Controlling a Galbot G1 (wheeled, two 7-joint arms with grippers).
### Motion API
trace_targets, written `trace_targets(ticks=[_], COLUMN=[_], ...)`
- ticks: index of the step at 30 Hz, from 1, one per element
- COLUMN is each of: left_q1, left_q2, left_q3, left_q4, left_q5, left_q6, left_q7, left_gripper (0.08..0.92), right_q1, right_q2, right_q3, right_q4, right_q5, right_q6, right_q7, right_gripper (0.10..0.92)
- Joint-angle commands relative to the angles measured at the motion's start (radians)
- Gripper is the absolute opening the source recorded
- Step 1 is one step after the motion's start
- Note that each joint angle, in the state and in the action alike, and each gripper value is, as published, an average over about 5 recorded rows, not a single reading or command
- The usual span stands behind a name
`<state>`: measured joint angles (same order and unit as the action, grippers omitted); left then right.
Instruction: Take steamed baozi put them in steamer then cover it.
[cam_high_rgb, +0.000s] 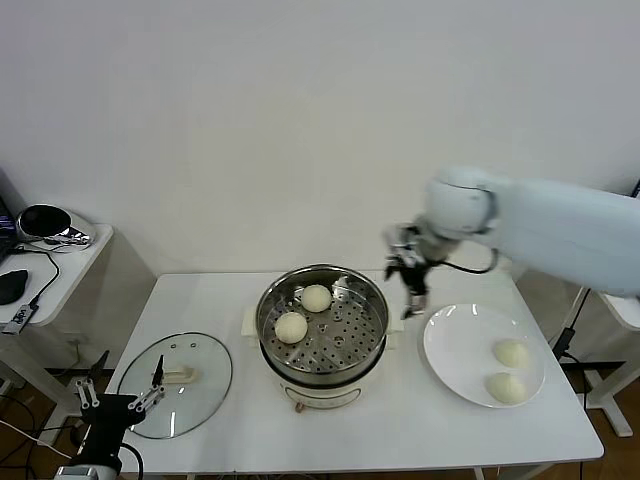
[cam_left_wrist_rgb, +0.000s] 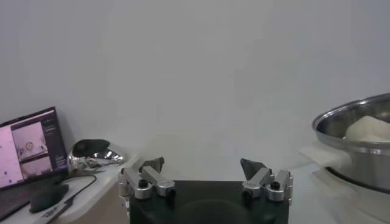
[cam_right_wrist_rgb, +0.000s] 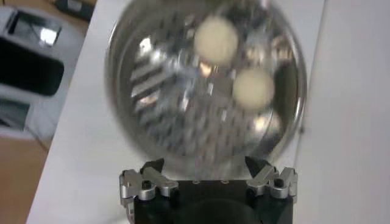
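The steamer stands mid-table with two baozi on its perforated tray: one at the back, one at the left. Two more baozi lie on the white plate at the right. The glass cover lies flat on the table at the left. My right gripper is open and empty, in the air between steamer and plate. In the right wrist view the steamer and its two baozi lie below the open gripper. My left gripper is open and empty, raised near the cover.
A side table at the far left holds a mouse, cables and a shiny object. A monitor shows in the left wrist view. The steamer rim shows there too.
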<state>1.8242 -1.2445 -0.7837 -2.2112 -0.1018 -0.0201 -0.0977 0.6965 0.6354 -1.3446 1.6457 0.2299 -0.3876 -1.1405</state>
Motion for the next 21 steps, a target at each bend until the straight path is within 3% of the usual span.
trace_targets(ticks=[1,9,21], left_q1=[0.008,0.03,0.057], left_q2=[-0.003,-0.014,-0.026], left_q3=[0.001,0.0,-0.007], left_q4=[-0.002,-0.012,-0.014], left_q5=[0.004,0.016,0.03], left_q6=[-0.001,-0.002,-0.005], left_q7=[0.0,-0.002,-0.004], left_gripper=[0.823,0.823,0.823], right_q1=[-0.093,-0.554,-0.86], right_q2=[-0.322,-0.403,-0.287], right_q3=[0.045,0.412,0.658], right_q4=[0.08,0.036,-0.135], right_q5=[-0.253,-0.368,-0.431], right_q6=[0.151,0.216,0.246], right_q7=[-0.086,-0.038,-0.051], right_gripper=[0.823,0.823,0.823])
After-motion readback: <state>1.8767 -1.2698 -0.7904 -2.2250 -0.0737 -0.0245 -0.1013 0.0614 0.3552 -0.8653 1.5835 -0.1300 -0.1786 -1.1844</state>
